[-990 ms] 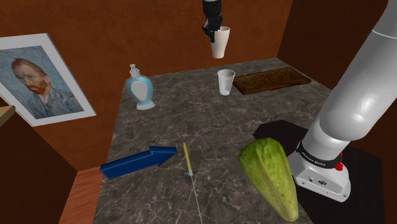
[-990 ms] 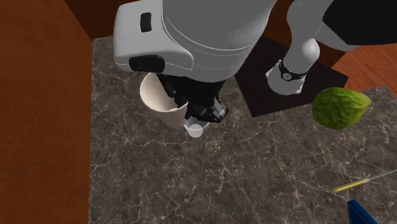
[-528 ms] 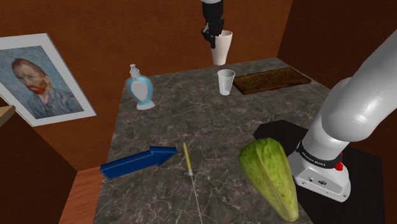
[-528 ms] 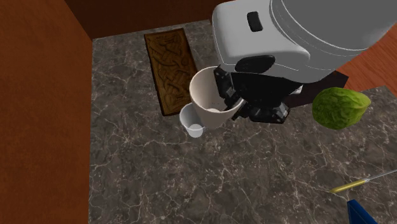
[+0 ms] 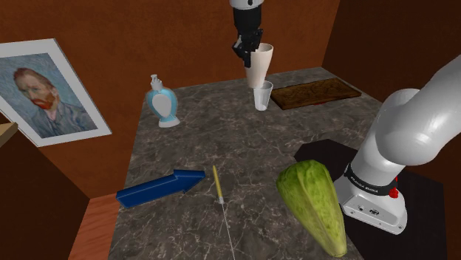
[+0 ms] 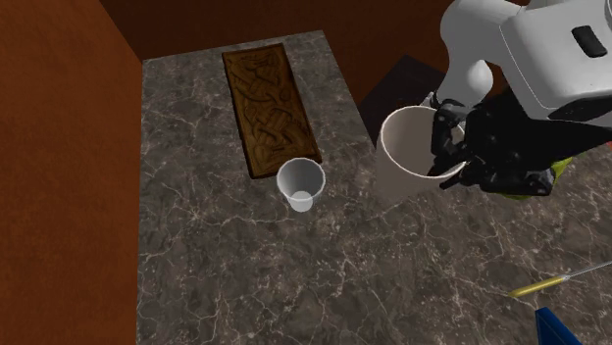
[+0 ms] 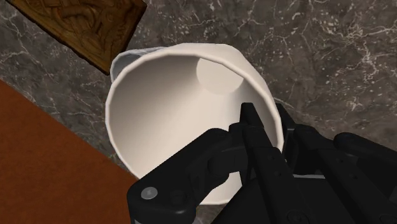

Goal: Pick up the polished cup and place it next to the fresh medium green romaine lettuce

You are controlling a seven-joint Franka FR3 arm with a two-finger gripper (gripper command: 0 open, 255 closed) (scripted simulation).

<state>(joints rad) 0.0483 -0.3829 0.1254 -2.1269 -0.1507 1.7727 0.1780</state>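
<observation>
A tall cream-white cup (image 5: 259, 65) hangs in the air above the back of the marble table (image 5: 222, 140). My black gripper (image 5: 247, 50) is shut on its rim, one finger inside and one outside the wall. In the wrist view the cup's open mouth (image 7: 167, 114) lies under the gripper (image 7: 264, 122). From the second exterior view, the cup (image 6: 400, 157) and gripper (image 6: 453, 152) hover right of a small clear cup (image 6: 299, 183). The green romaine lettuce (image 5: 314, 203) lies at the table's front, beside the arm's stand.
The small clear cup (image 5: 262, 94) stands just below the held cup, next to a carved brown board (image 5: 314, 93). A soap dispenser (image 5: 164, 103), a blue arrow-shaped block (image 5: 159, 187) and a yellow-handled tool (image 5: 218, 185) sit on the table. A portrait (image 5: 44, 92) leans on the brown wall.
The arm has carried the held cup away from the back wall, past the small clear cup and toward the lettuce side. The cup hangs a little lower. The grip is unchanged.
</observation>
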